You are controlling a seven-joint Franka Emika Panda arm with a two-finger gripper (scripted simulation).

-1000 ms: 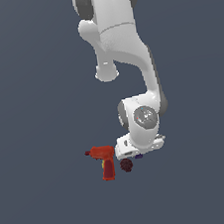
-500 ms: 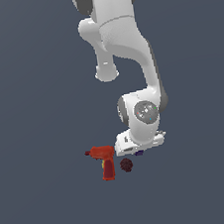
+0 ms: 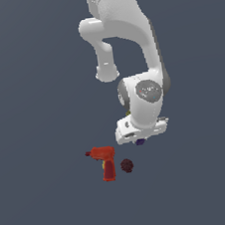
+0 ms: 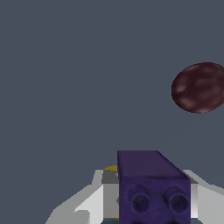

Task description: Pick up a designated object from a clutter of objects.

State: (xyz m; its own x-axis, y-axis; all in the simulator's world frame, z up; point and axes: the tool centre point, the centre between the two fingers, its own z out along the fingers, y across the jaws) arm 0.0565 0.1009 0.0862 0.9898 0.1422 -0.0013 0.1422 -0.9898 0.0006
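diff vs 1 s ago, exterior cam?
The arm's wrist and gripper rose a little, away from the clutter. The purple block shows just under the hand, and in the wrist view it sits between the fingers, apparently held. The red drill and dark red ball stayed put.

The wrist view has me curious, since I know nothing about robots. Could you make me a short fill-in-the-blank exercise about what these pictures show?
1. In the wrist view, the block between the fingers of the pincer is dark ____.
2. In the exterior view, the power drill lying on the floor is ____.
3. The dark red ball lies on the exterior view's ____ side of the drill.
4. The end face of the block shows ____ round holes.

Missing words: purple; red; right; two
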